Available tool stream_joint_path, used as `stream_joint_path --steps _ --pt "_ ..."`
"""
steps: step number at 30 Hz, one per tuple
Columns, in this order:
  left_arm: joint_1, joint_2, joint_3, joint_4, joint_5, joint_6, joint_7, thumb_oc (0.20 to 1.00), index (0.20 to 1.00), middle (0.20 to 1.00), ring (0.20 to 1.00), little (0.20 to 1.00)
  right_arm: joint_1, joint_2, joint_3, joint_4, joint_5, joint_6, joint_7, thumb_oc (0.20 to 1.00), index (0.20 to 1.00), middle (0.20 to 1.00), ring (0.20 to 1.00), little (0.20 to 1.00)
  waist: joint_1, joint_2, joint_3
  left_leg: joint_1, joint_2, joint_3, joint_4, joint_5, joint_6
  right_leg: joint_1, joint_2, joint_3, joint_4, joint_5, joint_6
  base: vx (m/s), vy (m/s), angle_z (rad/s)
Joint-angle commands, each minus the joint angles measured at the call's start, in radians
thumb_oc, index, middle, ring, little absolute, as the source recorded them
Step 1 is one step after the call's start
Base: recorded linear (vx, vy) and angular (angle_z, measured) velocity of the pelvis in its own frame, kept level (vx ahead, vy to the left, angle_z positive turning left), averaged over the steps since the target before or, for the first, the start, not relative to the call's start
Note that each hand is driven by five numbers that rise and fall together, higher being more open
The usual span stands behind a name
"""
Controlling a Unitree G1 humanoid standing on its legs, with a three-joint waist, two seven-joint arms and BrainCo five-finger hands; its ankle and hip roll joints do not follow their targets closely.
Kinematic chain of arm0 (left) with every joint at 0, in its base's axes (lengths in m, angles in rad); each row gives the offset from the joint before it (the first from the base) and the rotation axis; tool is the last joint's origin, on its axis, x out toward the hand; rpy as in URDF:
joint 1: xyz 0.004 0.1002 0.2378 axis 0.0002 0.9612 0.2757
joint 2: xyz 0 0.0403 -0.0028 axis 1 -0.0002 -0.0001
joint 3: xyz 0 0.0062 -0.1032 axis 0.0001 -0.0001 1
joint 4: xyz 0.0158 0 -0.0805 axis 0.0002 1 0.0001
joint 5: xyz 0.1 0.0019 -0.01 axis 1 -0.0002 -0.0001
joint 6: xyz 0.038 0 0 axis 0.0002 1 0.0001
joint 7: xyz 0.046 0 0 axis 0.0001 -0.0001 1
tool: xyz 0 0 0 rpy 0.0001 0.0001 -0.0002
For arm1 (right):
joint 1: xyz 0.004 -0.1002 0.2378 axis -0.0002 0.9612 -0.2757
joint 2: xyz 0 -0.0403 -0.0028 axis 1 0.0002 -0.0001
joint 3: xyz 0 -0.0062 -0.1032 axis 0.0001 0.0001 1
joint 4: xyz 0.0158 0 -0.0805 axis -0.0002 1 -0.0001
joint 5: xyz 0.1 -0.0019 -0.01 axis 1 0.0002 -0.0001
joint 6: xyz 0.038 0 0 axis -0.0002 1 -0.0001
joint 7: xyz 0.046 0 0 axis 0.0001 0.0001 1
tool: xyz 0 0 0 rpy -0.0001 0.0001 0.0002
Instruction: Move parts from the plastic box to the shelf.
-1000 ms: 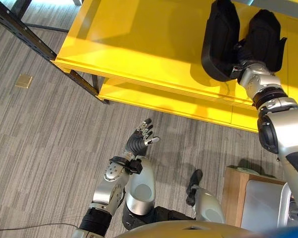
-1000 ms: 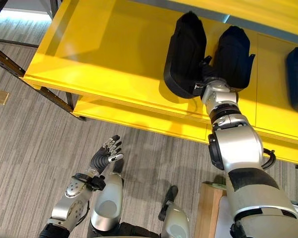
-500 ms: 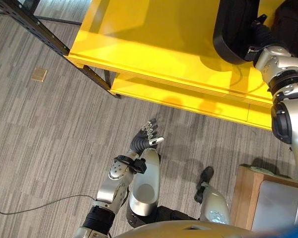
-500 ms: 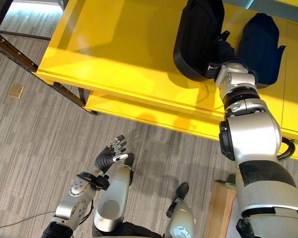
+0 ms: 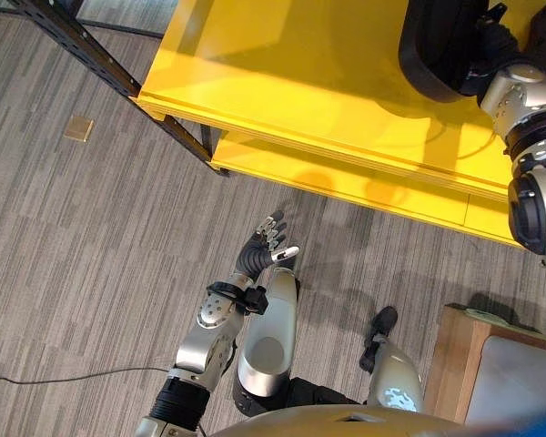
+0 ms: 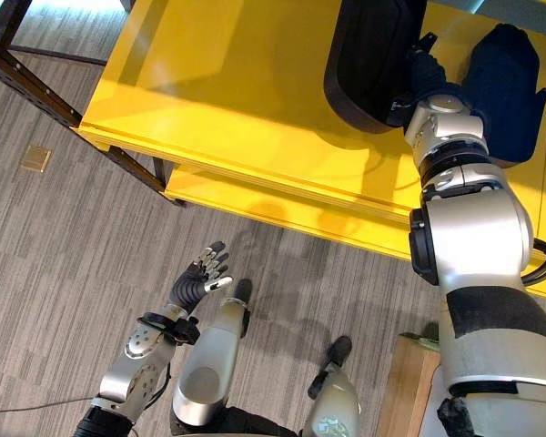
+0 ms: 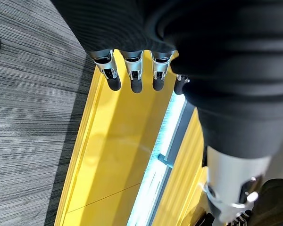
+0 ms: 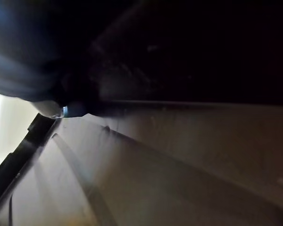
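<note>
A large black moulded part (image 5: 437, 45) lies on the top board of the yellow shelf (image 5: 291, 82). A second black part (image 6: 505, 82) lies just to its right. My right hand (image 6: 426, 75) reaches over the shelf's front edge and sits between the two parts, against the right side of the left one; its fingers are hidden there. The right wrist view is dark at close range. My left hand (image 5: 266, 255) hangs low over the grey floor, in front of the shelf, open and empty. Its fingers (image 7: 132, 77) are straight and point toward the shelf.
A lower yellow board (image 5: 346, 182) juts out under the top one. The shelf's black metal frame (image 5: 82, 45) runs across the upper left. A wooden stand (image 5: 448, 364) with a pale grey box (image 5: 514, 382) is at the lower right. A small tan square (image 5: 78, 128) lies on the floor.
The whole picture has shifted, so the camera has moved. My right hand stays between the black parts on the shelf, and my left hand keeps its open pose.
</note>
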Motion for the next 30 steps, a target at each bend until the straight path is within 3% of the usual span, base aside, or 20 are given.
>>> stream_joint_path --steps 1,2,18,30 --pt "0.064 -0.016 0.001 -0.115 -0.016 -0.027 -0.001 1.000 1.000 1.000 1.000 1.000 -0.153 -0.049 0.084 -0.070 0.035 -0.081 -0.007 0.200 0.200 0.200 0.200 0.200 0.011 0.051 -0.032 0.034 0.145 -0.039 -0.187 0.209 -0.073 0.010 -0.082 0.035 0.042 0.062 -0.007 0.00 0.000 0.00" --pt "0.067 -0.014 0.003 -0.117 -0.017 -0.026 -0.001 1.000 1.000 1.000 1.000 1.000 -0.158 -0.059 0.096 -0.066 0.032 -0.084 -0.009 1.000 1.000 1.000 1.000 1.000 0.010 0.051 -0.032 0.033 0.145 -0.038 -0.185 0.208 -0.074 0.012 -0.084 0.033 0.042 0.063 -0.007 0.00 0.000 0.00" --pt "0.071 -0.012 0.007 -0.116 -0.027 -0.017 -0.002 1.000 1.000 1.000 1.000 1.000 -0.157 -0.059 0.053 -0.062 0.055 -0.085 -0.040 1.000 1.000 1.000 1.000 1.000 -0.010 0.051 -0.032 0.038 0.151 -0.030 -0.183 0.202 -0.080 0.037 -0.089 0.017 0.026 0.065 -0.009 0.00 0.000 0.00" --pt "0.061 -0.027 0.014 -0.084 -0.020 -0.027 -0.010 1.000 1.000 1.000 1.000 1.000 -0.151 -0.056 0.085 -0.107 0.043 -0.077 -0.048 1.000 1.000 1.000 1.000 1.000 -0.023 0.039 -0.032 0.080 0.158 -0.021 -0.188 0.195 -0.087 0.079 -0.081 0.006 0.010 0.066 -0.004 0.00 0.000 0.00"
